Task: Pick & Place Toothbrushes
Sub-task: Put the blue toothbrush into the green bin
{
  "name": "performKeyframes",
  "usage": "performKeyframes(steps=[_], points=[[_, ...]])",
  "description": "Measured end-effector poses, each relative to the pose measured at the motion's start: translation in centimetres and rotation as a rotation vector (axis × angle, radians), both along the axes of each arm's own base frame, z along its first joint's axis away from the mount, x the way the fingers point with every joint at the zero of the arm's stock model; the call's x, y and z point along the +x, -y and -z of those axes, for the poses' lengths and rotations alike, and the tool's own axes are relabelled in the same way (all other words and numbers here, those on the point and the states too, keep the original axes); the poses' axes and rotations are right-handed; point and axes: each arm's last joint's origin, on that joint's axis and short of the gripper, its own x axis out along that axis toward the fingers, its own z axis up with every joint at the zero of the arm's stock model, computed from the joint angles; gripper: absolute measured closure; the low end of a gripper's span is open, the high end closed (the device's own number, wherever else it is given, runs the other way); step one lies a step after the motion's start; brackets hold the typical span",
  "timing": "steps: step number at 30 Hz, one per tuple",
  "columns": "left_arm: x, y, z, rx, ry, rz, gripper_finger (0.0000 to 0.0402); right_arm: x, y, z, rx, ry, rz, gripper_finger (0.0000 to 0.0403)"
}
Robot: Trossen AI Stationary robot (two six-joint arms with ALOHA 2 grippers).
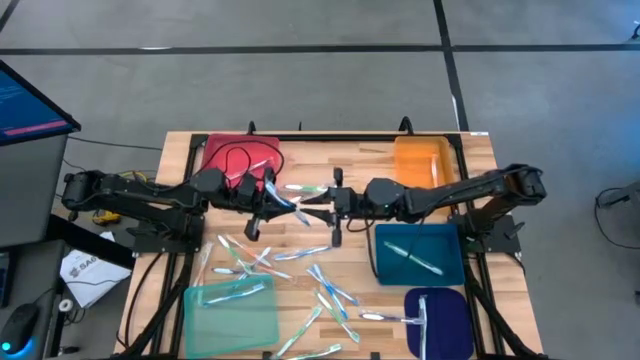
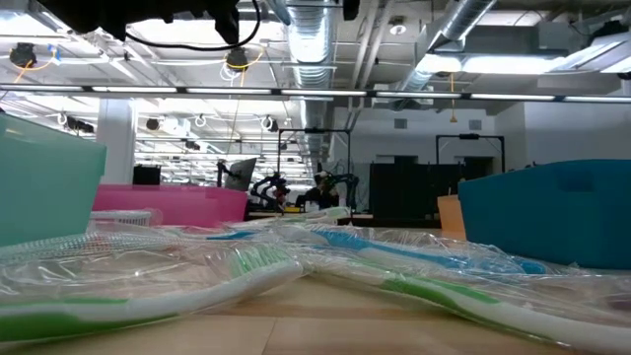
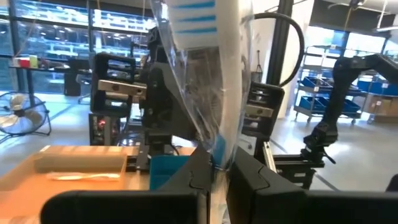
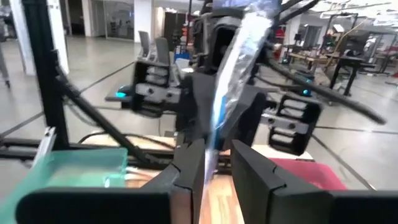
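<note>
Above the table's middle, my two grippers face each other. My left gripper [image 1: 272, 203] is shut on a white and blue toothbrush [image 3: 208, 74] in a clear wrapper. My right gripper [image 4: 217, 158] stands slightly open, with the wrapper's lower end [image 4: 214, 140] in the gap between its fingers. Several more wrapped toothbrushes [image 1: 290, 270] lie flat on the wooden table [image 1: 330, 150] and show close up in the low view [image 2: 197, 286]. The low view shows neither gripper's fingers. My left gripper pinches the wrapped toothbrush's lower, handle end [image 3: 216, 155] between its two fingers, coming level from the table's left. The toothbrush is lifted clear and rises tilted from the fingers, its blue-striped head [image 3: 193, 12] uppermost. Whether my right gripper touches the wrapper, I cannot tell.
Trays ring the table. A red one [image 1: 215, 150] holding a wrapped toothbrush is far left and an orange one [image 1: 405, 165] far right. A blue one [image 1: 385, 262] is at the right, a dark blue one [image 1: 450, 325] near right and a clear teal one [image 1: 205, 320] near left.
</note>
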Motion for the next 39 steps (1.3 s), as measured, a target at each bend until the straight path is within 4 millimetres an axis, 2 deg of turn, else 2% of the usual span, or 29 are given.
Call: performKeyframes(steps=[5,10,17,22,28,32,39], points=[[-0.3,0.3,0.0,0.001,-0.022,0.015,0.0389,-0.7,-0.7,-0.7,-0.023,-0.007,-0.022,0.0331],[-0.3,1.7,-1.5,0.026,-0.103,0.014,0.0389,-1.3,-0.7,-1.1,-0.025,-0.026,-0.024,0.0331],[-0.6,5.7,-3.3,0.145,-0.438,-0.077,0.0389,-1.8,-0.4,-1.2,-0.030,-0.069,-0.019,0.0330],[-2.0,8.0,-3.8,0.035,-0.638,-0.085,0.0389,-2.1,0.2,-1.3,-0.033,-0.094,-0.002,0.0330],[-3.6,10.2,-2.8,-0.169,-0.839,-0.036,0.0389,-2.5,1.1,-1.5,-0.034,-0.121,0.022,0.0330],[-3.6,11.6,-1.3,-0.263,-0.997,-0.017,0.0389,-2.6,1.2,-1.6,-0.031,-0.119,0.026,0.0330],[-1.5,14.7,0.9,-0.257,-1.324,0.046,0.0389,-2.6,1.2,-1.5,-0.032,-0.128,0.026,0.0330]])
